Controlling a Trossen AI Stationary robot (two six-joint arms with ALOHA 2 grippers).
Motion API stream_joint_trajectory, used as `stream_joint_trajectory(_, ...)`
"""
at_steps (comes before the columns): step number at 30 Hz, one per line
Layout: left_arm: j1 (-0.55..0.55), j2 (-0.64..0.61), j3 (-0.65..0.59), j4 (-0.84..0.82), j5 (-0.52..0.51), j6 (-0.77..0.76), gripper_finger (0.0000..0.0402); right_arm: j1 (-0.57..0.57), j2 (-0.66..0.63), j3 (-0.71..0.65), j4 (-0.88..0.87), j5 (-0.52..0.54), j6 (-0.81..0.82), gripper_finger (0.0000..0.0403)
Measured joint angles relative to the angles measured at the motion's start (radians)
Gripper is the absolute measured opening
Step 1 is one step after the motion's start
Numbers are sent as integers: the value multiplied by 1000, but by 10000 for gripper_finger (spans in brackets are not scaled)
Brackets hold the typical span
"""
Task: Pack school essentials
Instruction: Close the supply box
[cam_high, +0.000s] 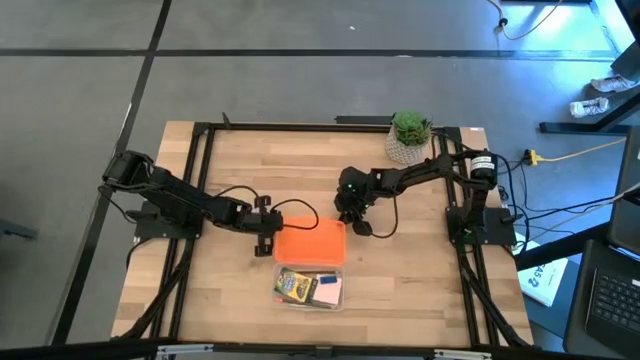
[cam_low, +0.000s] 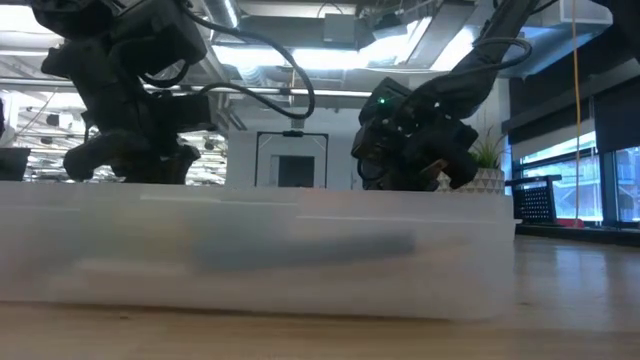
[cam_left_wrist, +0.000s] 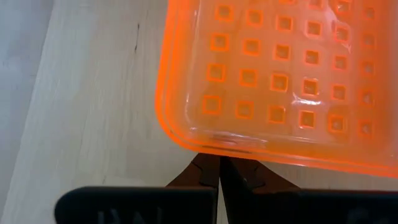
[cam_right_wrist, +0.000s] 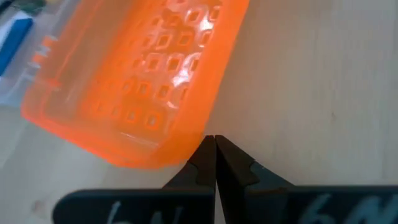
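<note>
Clear case (cam_high: 309, 287) near; translucent orange grid lid (cam_high: 310, 243) behind; left end effector (cam_high: 266, 238) and right end effector (cam_high: 349, 216) flank lid, fingers closed, empty.

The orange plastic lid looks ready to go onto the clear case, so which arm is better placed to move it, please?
Probably either: the left gripper and right gripper sit shut at opposite ends of the orange plastic lid, behind the clear case.

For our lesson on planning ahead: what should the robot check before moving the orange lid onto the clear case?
1. Clear case open: ok.
2. Crayon box inside the case: ok.
3. Pink pad inside the case: ok.
4. Orange lid between left gripper and right gripper: ok.
5. Jaws shut at both lid ends, but actually gripping it: cannot tell.
6. Scissors and pencils packed: cannot tell.
</note>
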Motion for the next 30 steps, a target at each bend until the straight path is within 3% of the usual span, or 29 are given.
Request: stream_joint_trajectory(30, 1, 0, 1, 0, -37, -5, 0, 5, -3, 2, 75, -338, 1, 4)
